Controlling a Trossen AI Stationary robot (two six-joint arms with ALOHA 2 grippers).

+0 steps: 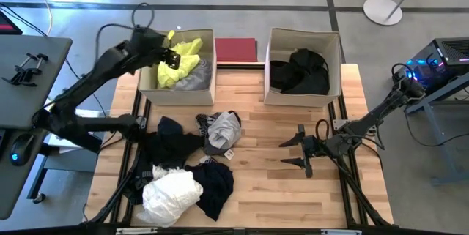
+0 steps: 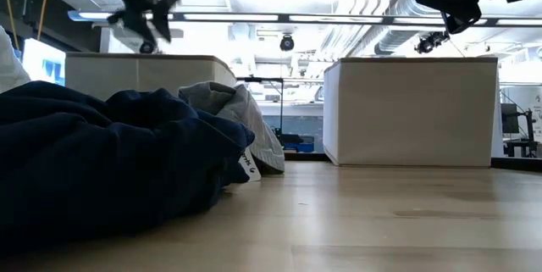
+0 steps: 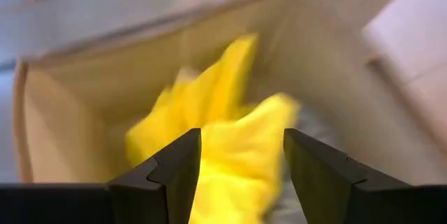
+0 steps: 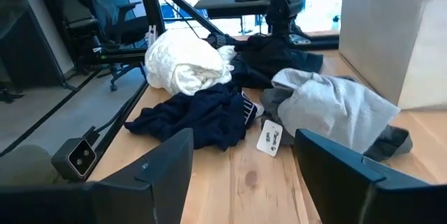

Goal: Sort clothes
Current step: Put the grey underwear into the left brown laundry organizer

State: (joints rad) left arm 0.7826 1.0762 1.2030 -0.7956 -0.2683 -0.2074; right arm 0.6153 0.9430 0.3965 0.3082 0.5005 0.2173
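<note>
A neon yellow garment (image 1: 181,62) lies in the left beige box (image 1: 150,88) on a grey one (image 1: 196,81); it also shows in the left wrist view (image 3: 230,147). My left gripper (image 1: 171,58) hangs open over it, touching nothing. The right beige box (image 1: 303,101) holds black garments (image 1: 300,72). On the table's near left lie a white (image 1: 171,195), a dark navy (image 1: 216,184), a black (image 1: 170,143) and a grey garment (image 1: 223,131). My right gripper (image 1: 296,149) is open and empty above the table, its fingers pointing toward the pile (image 4: 209,105).
A flat dark red board (image 1: 236,49) lies between the boxes at the far edge. Bare wood (image 1: 264,191) shows in the table's middle and near right. Desks with equipment stand off the table on both sides.
</note>
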